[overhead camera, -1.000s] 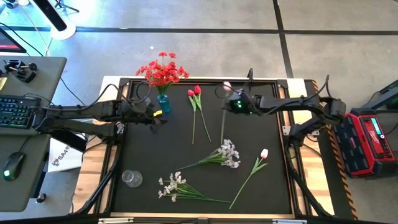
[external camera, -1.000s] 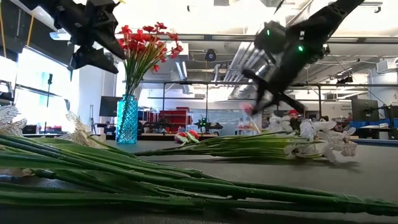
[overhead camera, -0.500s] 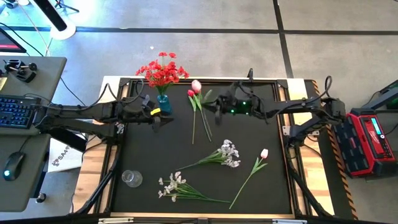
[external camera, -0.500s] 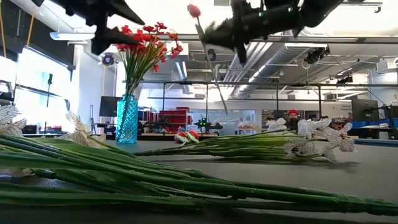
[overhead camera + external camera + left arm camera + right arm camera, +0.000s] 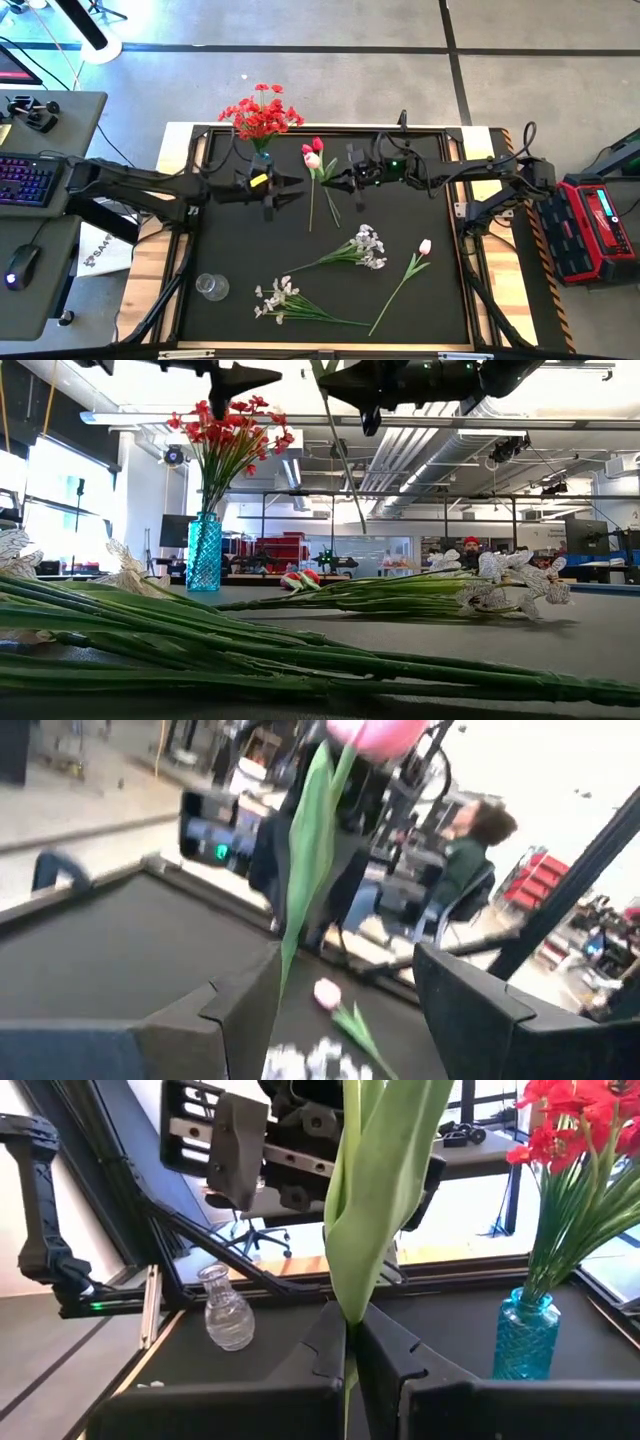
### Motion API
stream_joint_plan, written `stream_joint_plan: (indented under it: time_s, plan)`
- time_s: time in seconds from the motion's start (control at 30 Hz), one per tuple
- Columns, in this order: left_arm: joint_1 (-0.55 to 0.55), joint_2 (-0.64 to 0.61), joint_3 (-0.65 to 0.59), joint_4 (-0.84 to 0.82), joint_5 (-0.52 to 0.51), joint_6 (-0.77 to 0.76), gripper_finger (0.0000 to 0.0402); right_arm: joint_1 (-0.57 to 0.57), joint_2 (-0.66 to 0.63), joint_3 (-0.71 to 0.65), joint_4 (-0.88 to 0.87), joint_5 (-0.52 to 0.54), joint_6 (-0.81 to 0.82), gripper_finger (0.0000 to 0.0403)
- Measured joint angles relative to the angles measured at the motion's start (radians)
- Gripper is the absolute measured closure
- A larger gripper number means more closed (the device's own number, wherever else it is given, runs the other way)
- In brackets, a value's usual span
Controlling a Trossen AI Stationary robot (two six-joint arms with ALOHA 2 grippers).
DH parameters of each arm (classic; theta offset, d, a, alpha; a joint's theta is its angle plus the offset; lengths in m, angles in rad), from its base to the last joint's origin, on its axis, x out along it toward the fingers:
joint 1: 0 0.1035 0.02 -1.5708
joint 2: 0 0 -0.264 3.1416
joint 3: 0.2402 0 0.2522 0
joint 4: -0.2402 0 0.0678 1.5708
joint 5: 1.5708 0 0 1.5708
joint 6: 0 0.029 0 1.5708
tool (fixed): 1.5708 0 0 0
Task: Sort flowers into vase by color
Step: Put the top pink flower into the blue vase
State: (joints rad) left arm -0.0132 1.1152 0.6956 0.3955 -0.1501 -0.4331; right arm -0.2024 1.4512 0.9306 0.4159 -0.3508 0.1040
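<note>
My right gripper (image 5: 337,180) is shut on a pale pink tulip, whose bloom (image 5: 311,158) is above the table's far middle. In the low view its stem (image 5: 342,470) slants down below the gripper (image 5: 368,398). My left gripper (image 5: 288,192) is open and faces the tulip from the left. In the left wrist view its fingers (image 5: 345,1010) stand apart, with the bloom (image 5: 375,732) and leaf just ahead. Behind my left arm is the blue vase (image 5: 262,160) holding red blooms (image 5: 262,112). Red tulips (image 5: 317,146) lie on the mat. My right gripper pinches the pink tulip's stem between its two fingers, at the base of the long leaves (image 5: 350,1315). The fingers come level from the table's right and lie across the stem. The tulip is lifted clear and tilted, bloom above, bare stem (image 5: 350,500) hanging below.
Two white sprays (image 5: 366,245) (image 5: 278,298) and another pink tulip (image 5: 424,247) lie on the black mat's near half. A small clear vase (image 5: 211,287) stands near the left edge. In the low view, stems (image 5: 300,660) fill the foreground. People sit in the room beyond.
My right gripper rose and moved toward the table's left, carrying the pink tulip off the mat and turning it from lying to nearly upright. My left gripper moved right from beside the blue vase toward the tulip, staying open.
</note>
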Motion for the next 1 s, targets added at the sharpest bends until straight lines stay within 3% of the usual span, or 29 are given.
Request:
stream_joint_plan:
  time_s: [0.23,0.53,0.77,1.0]
  plan:
    - [0.001,0.125,0.003,0.155,-0.04,0.009,0.0188,0.009,0.0,0.0,-0.001,-0.006,-0.008,0.0402]
    - [0.0,0.261,0.161,0.135,-0.087,0.149,0.0196,0.009,0.0,0.0,-0.017,-0.05,-0.008,0.0402]
    - [0.0,0.243,0.193,0.02,-0.1,0.174,0.0266,0.009,0.0,0.0,-0.014,-0.05,0.008,0.0402]
    - [-0.001,0.238,0.193,0.005,-0.098,0.161,0.034,0.009,0.0,0.0,-0.008,-0.042,0.054,0.0402]
